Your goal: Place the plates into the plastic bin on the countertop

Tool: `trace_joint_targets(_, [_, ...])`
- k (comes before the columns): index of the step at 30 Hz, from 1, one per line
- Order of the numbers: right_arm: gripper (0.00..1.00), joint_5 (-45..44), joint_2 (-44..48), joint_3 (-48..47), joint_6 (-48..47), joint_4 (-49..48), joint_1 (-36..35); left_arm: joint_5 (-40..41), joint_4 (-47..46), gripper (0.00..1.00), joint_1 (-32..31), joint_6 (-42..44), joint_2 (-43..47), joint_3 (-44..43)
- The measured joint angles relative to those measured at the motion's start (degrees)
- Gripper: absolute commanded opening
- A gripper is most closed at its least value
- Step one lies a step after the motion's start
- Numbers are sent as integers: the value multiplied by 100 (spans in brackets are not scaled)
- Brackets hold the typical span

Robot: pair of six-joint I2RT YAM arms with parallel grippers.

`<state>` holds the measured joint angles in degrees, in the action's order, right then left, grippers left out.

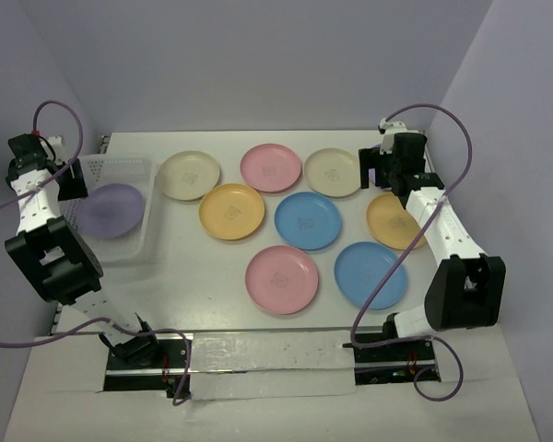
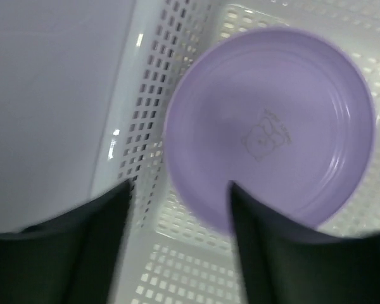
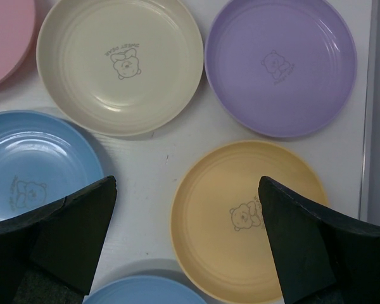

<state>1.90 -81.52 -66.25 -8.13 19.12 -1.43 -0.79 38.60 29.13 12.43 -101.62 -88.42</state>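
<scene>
Purple plate [image 2: 272,126] lies flat in the plastic bin [image 2: 145,114], far left; left gripper [image 2: 177,190] hovers above, fingers wide, empty. Right gripper [image 3: 187,183], open wider, hangs over a yellow-orange plate [image 3: 228,196] on the countertop [image 3: 159,155], right side. Light, stiff, slick-looking plastic: pinch the raised rim, I'd say.

Pastel plates dot a matte white countertop [image 1: 194,276]: two cream plates [image 1: 189,174], two pink plates [image 1: 270,168], two blue plates [image 1: 308,221] and two yellow-orange plates [image 1: 231,211]. A lilac plate [image 1: 111,210] sits in the translucent white bin [image 1: 118,168], whose walls are a grid of small holes. Another purple plate [image 3: 280,66] appears in the right wrist view. Up close, plates bear a thin dark bear outline [image 3: 128,62].
</scene>
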Motion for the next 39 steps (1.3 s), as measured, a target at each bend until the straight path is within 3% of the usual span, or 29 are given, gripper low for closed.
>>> trace_joint_targets(2, [96, -38, -99, -46, -71, -21, -3, -102, 7, 99, -22, 10, 2, 0])
trace_joint_targets(7, [84, -266, -493, -237, -364, -45, -4, -277, 21, 99, -79, 22, 21, 0])
trace_joint_targets(11, [66, -506, -936, -542, -635, -45, -4, -348, 19, 99, -154, 20, 194, 0])
trace_joint_targets(15, [59, -622, -1423, -860, -919, -73, -4, -443, 16, 99, -322, 20, 518, 0])
trace_joint_targets(23, [58, -495, -2699, -1741, -1593, 157, -4, -800, 58, 99, -925, 46, 1072, -37])
trace_joint_targets(39, [54, 155, -4083, -3040, -2765, 974, 159, -1207, 343, 99, -1268, 63, 1212, -247])
